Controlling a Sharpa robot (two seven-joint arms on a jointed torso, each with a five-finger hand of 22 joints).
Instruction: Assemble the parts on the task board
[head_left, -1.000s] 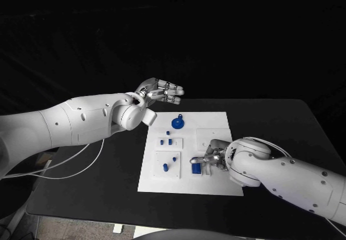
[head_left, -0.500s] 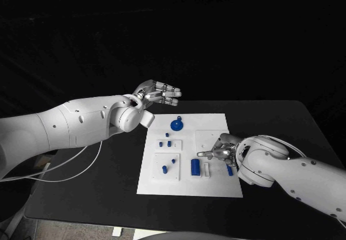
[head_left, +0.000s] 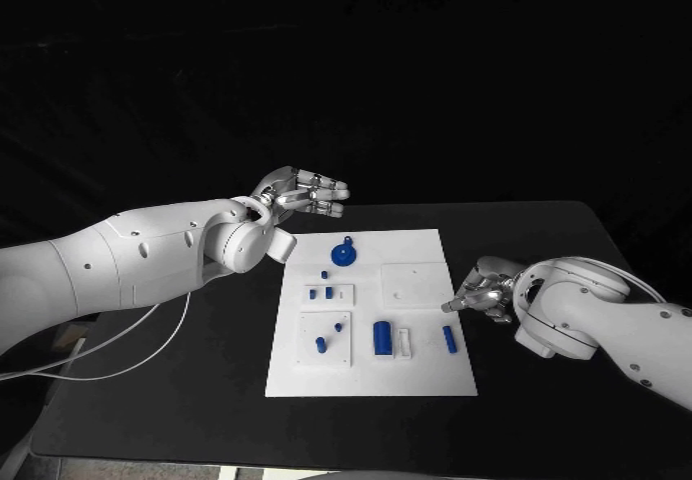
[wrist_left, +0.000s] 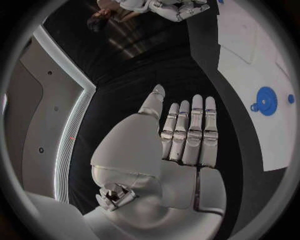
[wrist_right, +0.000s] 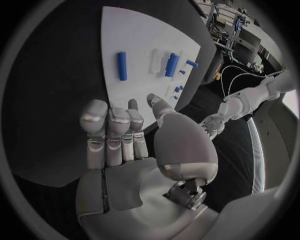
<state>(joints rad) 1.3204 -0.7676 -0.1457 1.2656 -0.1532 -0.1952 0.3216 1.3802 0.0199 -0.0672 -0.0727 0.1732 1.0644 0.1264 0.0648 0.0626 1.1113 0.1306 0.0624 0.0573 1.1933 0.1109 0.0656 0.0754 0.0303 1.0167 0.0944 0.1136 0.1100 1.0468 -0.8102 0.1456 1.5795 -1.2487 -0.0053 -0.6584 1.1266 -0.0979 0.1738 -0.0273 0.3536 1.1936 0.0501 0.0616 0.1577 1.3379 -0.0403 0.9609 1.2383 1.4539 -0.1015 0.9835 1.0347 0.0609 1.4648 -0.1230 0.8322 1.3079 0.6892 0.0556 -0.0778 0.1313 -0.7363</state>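
Black tabletop (head_left: 188, 380) fills my working area, with the white task board (head_left: 418, 250) lying in the middle of it. From largest to smallest on the board I make out a round blue disc part (head_left: 345, 253) near the far end, a stout blue cylinder (head_left: 382, 337) lying on its side toward the near end, a slim blue bar (head_left: 449, 339) lying loose just beside the board's right edge, and a few small blue pegs (head_left: 320, 343) in the left-hand blocks. My left hand (head_left: 300, 190) hovers off the board's far left corner, holding nothing; its wrist view shows the fingers (wrist_left: 187, 131) extended side by side. My right hand (head_left: 482, 293) sits just past the board's right edge, near the slim bar, fingers (wrist_right: 115, 132) curled in and nothing in the palm. I judge the assembly unfinished, since that bar lies flat, apparently not in any socket. The risk I see is on the right side: the bar lies close to the edge, so a careless sweep of my fingers could nudge it off onto the table, or bump the cylinder lying nearby.
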